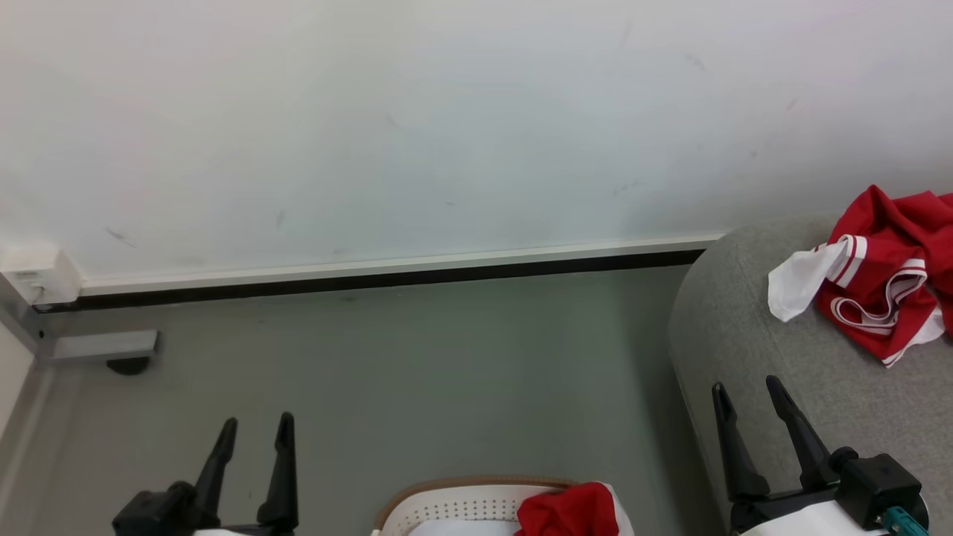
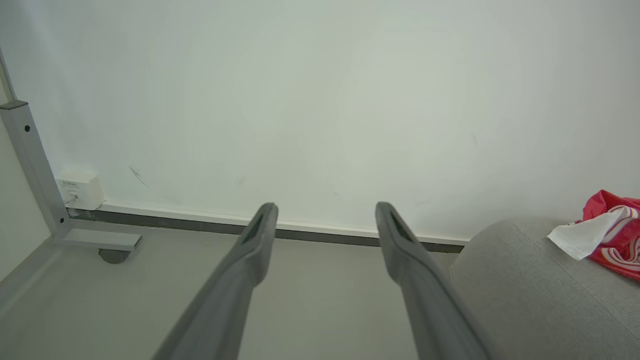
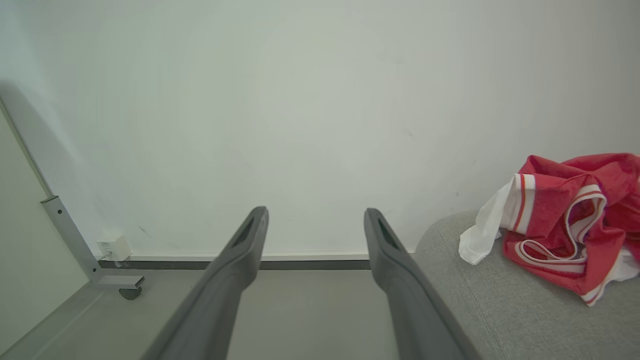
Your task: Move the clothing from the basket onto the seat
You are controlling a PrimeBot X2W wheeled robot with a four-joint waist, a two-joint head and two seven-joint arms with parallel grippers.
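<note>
A crumpled red garment with white stripes (image 1: 886,286) (image 3: 570,230) (image 2: 612,230) lies on the grey seat (image 1: 752,335) (image 3: 500,300) (image 2: 525,285) at the right. At the bottom edge of the head view, the white basket (image 1: 454,510) with a tan rim holds another piece of red clothing (image 1: 569,512). My left gripper (image 1: 255,426) (image 2: 325,210) is open and empty at the lower left, over the floor. Over the seat's near edge, my right gripper (image 1: 747,388) (image 3: 315,215) is open and empty, well short of the garment.
A white wall with a baseboard (image 1: 387,268) runs across the back. A grey metal frame foot with a castor (image 1: 112,350) (image 2: 105,242) (image 3: 120,285) and a small white wall box (image 1: 33,275) stand at the far left. Grey floor (image 1: 409,372) lies between basket and wall.
</note>
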